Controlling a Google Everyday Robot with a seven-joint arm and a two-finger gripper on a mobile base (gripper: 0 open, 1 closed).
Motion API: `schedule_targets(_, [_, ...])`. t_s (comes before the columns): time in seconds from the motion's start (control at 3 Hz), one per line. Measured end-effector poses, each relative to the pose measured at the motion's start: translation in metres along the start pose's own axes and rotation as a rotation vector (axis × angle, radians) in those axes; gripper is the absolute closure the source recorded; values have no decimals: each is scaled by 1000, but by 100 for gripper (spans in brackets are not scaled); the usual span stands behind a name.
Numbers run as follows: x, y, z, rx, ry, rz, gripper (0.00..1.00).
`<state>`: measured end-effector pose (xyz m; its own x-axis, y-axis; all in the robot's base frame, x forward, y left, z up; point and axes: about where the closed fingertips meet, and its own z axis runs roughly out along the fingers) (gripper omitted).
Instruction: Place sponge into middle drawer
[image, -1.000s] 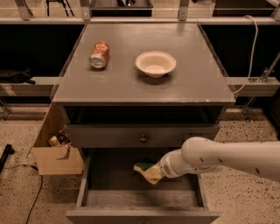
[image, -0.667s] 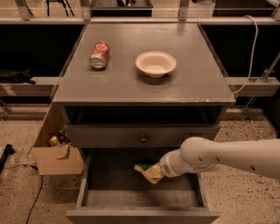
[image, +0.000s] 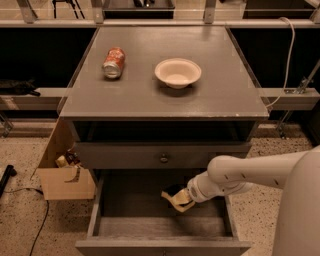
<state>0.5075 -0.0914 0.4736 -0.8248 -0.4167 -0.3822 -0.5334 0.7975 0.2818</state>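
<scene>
Camera view has the gripper (image: 178, 200) clamped on the sponge (image: 173, 192), low inside the middle drawer (image: 131, 220), right of its centre and seemingly just above its floor (contact is hard to judge). Placing looks nearly done: next comes letting go, then lifting clear of the drawer's walls. The arm (image: 240, 175) reaches in from the drawer's right side, sloping down toward its middle.

Grey cabinet top (image: 215, 95) sits above & behind the gripper (image: 182, 200). Soda can (image: 113, 62) on its side, up & left of it; pale bowl (image: 178, 73) upright, approx straight above. Middle drawer (image: 150, 227) open; gripper inside, w/ sponge (image: 172, 195) clamped.
</scene>
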Motion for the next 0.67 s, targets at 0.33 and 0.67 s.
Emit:
schedule_targets(0.33, [0,0,2,-3,2,0,100])
schedule_targets(0.67, [7,2,31,-44,27,5,100])
